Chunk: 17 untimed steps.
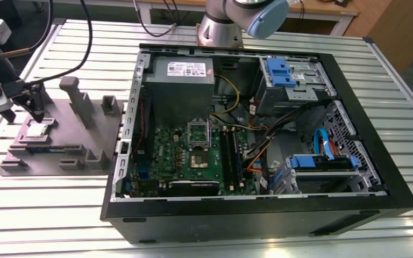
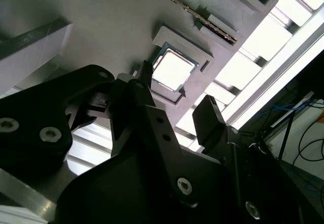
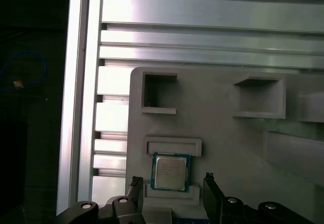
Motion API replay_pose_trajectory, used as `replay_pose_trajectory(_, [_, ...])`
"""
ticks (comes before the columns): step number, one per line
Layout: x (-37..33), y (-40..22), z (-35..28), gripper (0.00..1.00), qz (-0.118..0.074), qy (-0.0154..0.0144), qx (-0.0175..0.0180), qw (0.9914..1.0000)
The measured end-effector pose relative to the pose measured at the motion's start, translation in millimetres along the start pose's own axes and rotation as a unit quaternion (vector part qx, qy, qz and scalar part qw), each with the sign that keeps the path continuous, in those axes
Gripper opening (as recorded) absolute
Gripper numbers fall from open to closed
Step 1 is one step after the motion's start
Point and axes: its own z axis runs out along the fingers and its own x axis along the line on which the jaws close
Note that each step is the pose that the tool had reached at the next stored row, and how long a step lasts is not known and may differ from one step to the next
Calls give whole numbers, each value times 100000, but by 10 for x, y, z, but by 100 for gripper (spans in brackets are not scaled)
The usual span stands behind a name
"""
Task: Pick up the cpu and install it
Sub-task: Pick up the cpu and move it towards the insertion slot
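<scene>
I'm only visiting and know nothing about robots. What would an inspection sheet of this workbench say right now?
Surface: slatted metal table carrying a grey tray and an open computer case.
Job's things: cpu lies flat in a tray pocket, not lifted.
Clutter: nothing seen.
Grippers: gripper open, one finger on either side of the cpu, not closed on it.
Cables: black cables hang above the table's far side; coloured wires run inside the case.
Surroundings: arm's base stands past the case; wooden furniture beyond the table.
</scene>
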Motion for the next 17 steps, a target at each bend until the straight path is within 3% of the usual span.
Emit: replay_pose_trajectory(17, [-8,-3,41,59,-4,-6,-2,100000])
